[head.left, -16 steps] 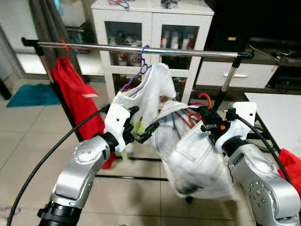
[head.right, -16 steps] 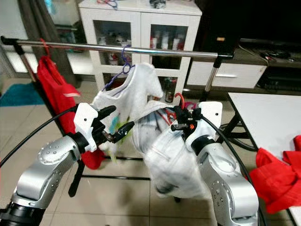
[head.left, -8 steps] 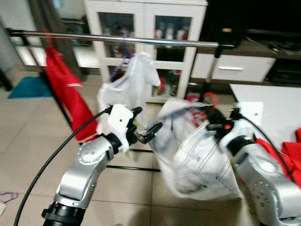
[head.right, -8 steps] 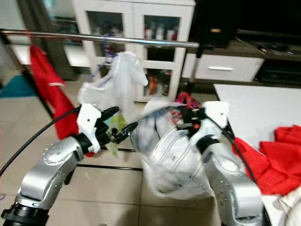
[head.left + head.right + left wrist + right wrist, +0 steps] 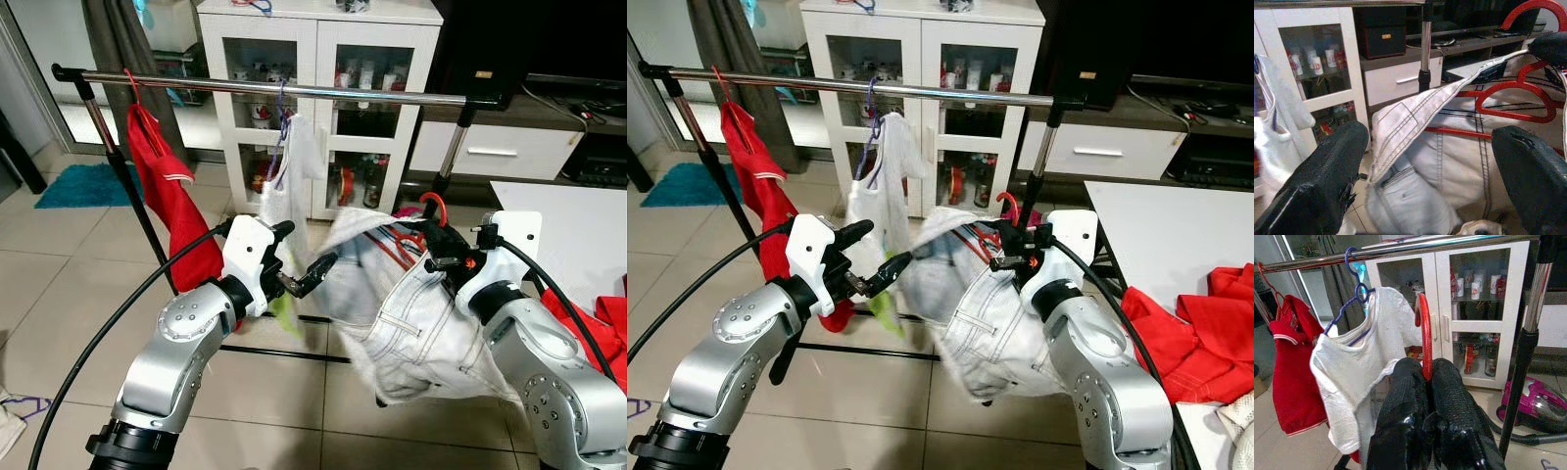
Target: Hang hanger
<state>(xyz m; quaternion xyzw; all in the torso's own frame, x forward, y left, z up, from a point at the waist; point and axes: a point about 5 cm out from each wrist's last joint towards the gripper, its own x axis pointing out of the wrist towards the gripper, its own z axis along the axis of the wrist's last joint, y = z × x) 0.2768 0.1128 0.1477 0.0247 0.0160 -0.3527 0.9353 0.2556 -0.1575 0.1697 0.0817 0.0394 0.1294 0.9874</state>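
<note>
A: What sort of room is it?

B: Pale tiled floor (image 5: 69,284), a white glass-door cabinet (image 5: 318,108) across the upper middle of the frame, and a chrome clothes rail (image 5: 392,95) running in front of it. A white table (image 5: 1176,235) sits at the right edge with red clothes (image 5: 1205,333) heaped on it, and a blue mat (image 5: 73,186) lies at centre left.

A: And the hanger?

B: The red hanger (image 5: 421,230) is at centre right, below the rail and not on it. The right gripper (image 5: 438,257) is clamped on its neck, with pale jeans (image 5: 421,323) drooping from it. A red shirt (image 5: 167,196) and a white shirt (image 5: 294,186) on a purple hanger (image 5: 281,127) already hang from the rail, upper left.

A: The left gripper?

B: The left gripper (image 5: 306,266) is at centre frame, fingers spread wide, holding nothing, just beside the jeans' edge.

A: Do the wrist views add anything?

B: The left wrist view shows the jeans' stitched waistband (image 5: 1420,122) standing between the parted fingers (image 5: 1327,176), which the head views blur. The right wrist view shows the hook (image 5: 1424,333) pinched between both fingers (image 5: 1449,396), plus a pink vacuum cleaner (image 5: 1542,416) on the floor by the rail's post.

A: Any change from a second ago?

B: The jeans have spread out. The white shirt hangs narrower, turned edge-on.
</note>
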